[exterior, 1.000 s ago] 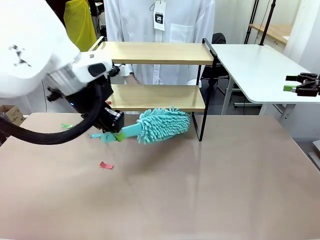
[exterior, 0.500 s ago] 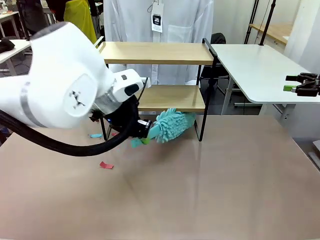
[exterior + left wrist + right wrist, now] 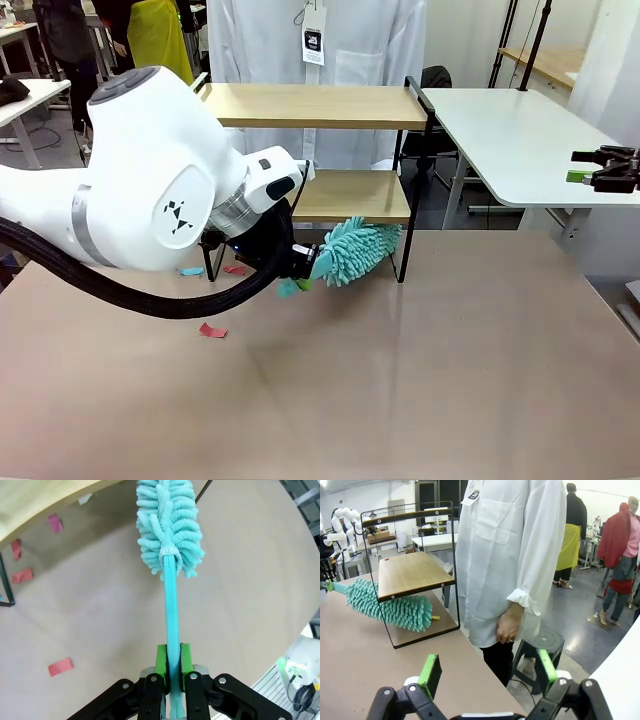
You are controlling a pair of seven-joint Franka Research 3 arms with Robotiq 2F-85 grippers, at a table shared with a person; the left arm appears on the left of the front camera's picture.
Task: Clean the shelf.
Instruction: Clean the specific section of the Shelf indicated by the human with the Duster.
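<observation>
— So, where does the shelf (image 3: 315, 105) stand?

— At twelve o'clock on the beige tabletop (image 3: 420, 380), upright against its far edge. A person in a white coat (image 3: 330, 40) stands right behind it.

— And the left gripper (image 3: 300, 265)?

— Low over the tabletop, at about seven o'clock from the shelf's lower board. Its green pads are clenched on the handle of a teal duster (image 3: 355, 250). In the left wrist view the handle sits pinched between them and runs straight toward twelve o'clock.

— Where is the fluffy head?

— Under the lower board, toward its right end, at three o'clock from the gripper. Seen from the right wrist, the fibres reach up to the board's underside. Whether they press on it, I cannot tell.

— Anything lying on the tabletop?

— Bits of paper. A red scrap (image 3: 212, 330) lies at seven o'clock from the gripper, well apart from the shelf. A blue scrap (image 3: 190, 271) and a second red scrap (image 3: 235, 269) lie on either side of the shelf's left front leg, at nine o'clock from the gripper.

— And the right gripper (image 3: 487, 670)?

— Its jaws are spread wide, with nothing between them. It faces the shelf's end rail, and the person's hand (image 3: 507, 625) hangs at one o'clock from it.
</observation>
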